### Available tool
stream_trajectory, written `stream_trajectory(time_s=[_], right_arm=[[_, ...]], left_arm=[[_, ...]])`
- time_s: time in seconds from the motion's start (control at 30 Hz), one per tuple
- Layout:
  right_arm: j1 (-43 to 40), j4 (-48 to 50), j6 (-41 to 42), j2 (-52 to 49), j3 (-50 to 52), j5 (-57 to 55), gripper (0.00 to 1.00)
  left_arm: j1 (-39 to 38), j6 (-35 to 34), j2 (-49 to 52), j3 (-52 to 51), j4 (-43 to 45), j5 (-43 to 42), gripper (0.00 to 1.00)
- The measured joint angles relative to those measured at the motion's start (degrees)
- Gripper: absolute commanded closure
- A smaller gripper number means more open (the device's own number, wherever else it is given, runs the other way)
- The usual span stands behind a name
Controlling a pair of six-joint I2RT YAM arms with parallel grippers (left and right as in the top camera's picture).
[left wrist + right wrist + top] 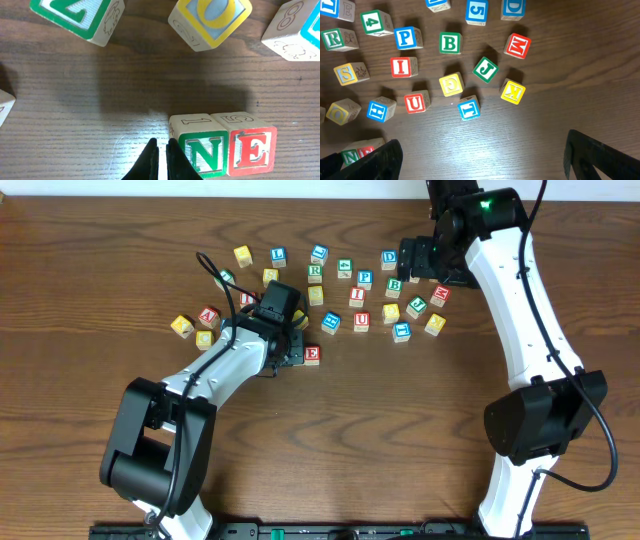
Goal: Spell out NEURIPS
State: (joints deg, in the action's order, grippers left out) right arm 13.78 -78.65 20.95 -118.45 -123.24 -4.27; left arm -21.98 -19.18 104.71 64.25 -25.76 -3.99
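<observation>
The left gripper (163, 156) is fully closed and holds nothing; its tips stand at the left edge of N (202, 150), contact not discernible. N and E (252, 150) touch side by side, front edges flush. The table (125, 90) is bare right of E. The right gripper (482, 152) is wide open, empty, over bare table. U (415, 102), I (401, 66), P (406, 38), R (332, 39), S (346, 73) lie separated in the scatter beyond it

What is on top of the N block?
Nothing is stacked on the N block; its green letter faces up, beside the E block. The shut left hand sits at its edge. Overhead, that hand hides it.
</observation>
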Motion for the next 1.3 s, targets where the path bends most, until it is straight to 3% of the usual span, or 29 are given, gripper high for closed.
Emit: stream_trajectory(time_s=[0.5,0.73,1.0,1.13,1.3], right_arm=[[0.0,0.2,0.0,0.0,0.0,0.0,0.01],[0.0,1.0,0.0,0.0,0.0,0.0,0.01],[0.0,1.4,0.0,0.0,0.0,0.0,0.01],[0.0,2.2,-0.1,0.0,0.0,0.1,0.04],[0.0,4.1,-0.6,0.0,0.0,4.9,0.08]], left_arm=[[0.2,1.0,0.0,0.0,0.3,-0.1,0.92],[4.3,2.8,-1.6,1.1,-7.3,-0.4,0.91],[11.3,4.6,-12.8,7.8,-18.3,-0.4,0.91],[13.9,5.0,-18.9,9.2,-20.5,-0.3,0.84],[16.7,5.5,-24.5,9.2,-21.8,-0.4,0.83]])
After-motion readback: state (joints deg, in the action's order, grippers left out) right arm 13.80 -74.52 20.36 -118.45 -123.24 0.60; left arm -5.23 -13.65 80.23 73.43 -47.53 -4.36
